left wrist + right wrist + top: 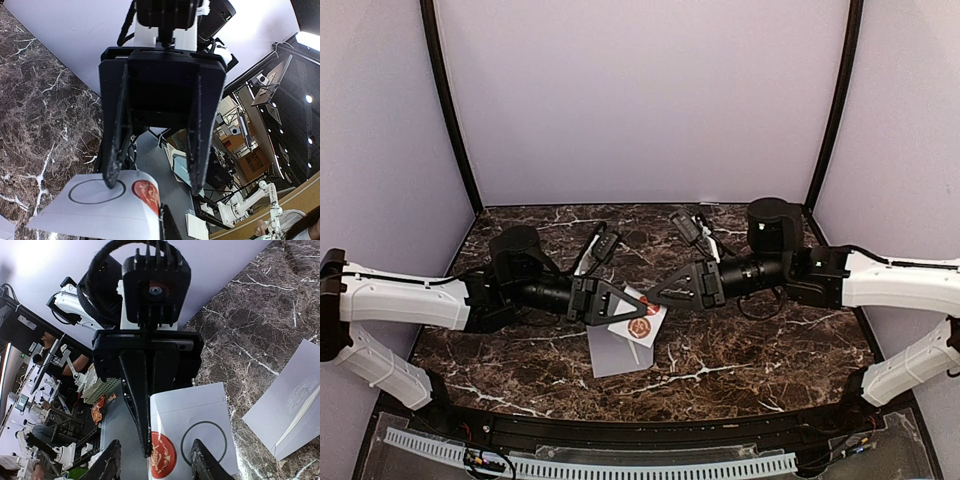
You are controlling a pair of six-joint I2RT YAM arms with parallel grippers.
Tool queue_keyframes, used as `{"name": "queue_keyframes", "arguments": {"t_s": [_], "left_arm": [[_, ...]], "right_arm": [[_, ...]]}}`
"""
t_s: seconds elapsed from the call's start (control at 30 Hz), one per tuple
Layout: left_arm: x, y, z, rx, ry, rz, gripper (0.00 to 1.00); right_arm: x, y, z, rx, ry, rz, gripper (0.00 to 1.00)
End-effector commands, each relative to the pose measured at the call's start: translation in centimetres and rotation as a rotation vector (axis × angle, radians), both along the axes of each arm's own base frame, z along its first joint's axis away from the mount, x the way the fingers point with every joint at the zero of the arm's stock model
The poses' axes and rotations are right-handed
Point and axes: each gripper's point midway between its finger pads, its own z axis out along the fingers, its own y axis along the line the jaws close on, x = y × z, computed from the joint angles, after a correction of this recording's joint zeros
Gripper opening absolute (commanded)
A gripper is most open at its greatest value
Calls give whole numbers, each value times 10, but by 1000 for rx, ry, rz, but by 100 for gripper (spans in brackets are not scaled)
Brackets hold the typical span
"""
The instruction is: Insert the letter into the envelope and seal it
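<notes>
Listing by view, top external first.

- **Envelope** [610, 355]: grey-lavender, lying flat on the marble counter [770, 340], just below the spot where my two tools meet.
- **White sticker strip** [653, 318]: raised above the envelope's upper corner, between my left tool [632, 303] and my right tool [657, 292], whose tips nearly touch.
- **Letter sheet:** none visible anywhere.

Left wrist view.

- **My right tool** [154, 189]: fingers spread and straddling the strip, pinching nothing. One fingertip [111, 181] touches the strip at an empty ring outline [95, 191].
- **Red round seal** [146, 192]: sits on the strip next to that ring.
- **My left tool:** its dark tip shows at the strip's far edge.

Right wrist view.

- **My left tool** [146, 452]: fingers pressed together on the strip's edge, carrying it.
- **Envelope** [290, 400]: off to the side on the counter, with a faint emblem and a diagonal fold line showing. There is no seal on the face I see.

Progress, as a judgement:

- **Likely done:** the letter is probably already inside, since none lies out, though I cannot confirm it.
- **Unclear:** I cannot tell whether the flap is folded shut.
- **Remaining:** peel the red seal from the strip and press it over the flap.
</notes>
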Motion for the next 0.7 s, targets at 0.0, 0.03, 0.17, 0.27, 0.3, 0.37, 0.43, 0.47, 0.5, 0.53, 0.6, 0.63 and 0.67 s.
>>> {"name": "queue_keyframes", "arguments": {"t_s": [0.0,0.03,0.17,0.27,0.3,0.37,0.43,0.47,0.5,0.53,0.6,0.63,0.67], "left_arm": [[-10,6,29,-86,-78,-29,0],[-10,6,30,-87,-79,-29,0],[-10,7,30,-90,-82,-28,0],[-9,6,28,-85,-78,-26,0],[-8,6,27,-82,-77,-23,0],[-6,5,25,-74,-71,-12,0],[-3,4,22,-64,-65,3,0],[-1,3,22,-61,-65,17,0],[1,3,20,-53,-59,24,0],[3,3,20,-49,-59,40,0],[6,2,17,-38,-52,57,0],[8,2,17,-36,-51,64,0],[10,2,16,-31,-48,76,0]], "right_arm": [[-2,3,-5,7,-4,10,46],[-2,3,-6,4,-2,9,47],[-4,4,-7,6,8,18,49],[-6,4,0,28,7,34,48],[-7,4,3,35,4,37,47],[-8,4,7,44,-2,45,45],[-9,4,9,47,-4,47,43],[-10,5,10,48,-5,51,41],[-10,5,10,48,-5,55,40],[-11,5,10,47,-5,56,39],[-12,6,9,44,-4,61,37],[-12,6,8,42,-2,62,36],[-12,6,9,42,-2,65,35]]}}
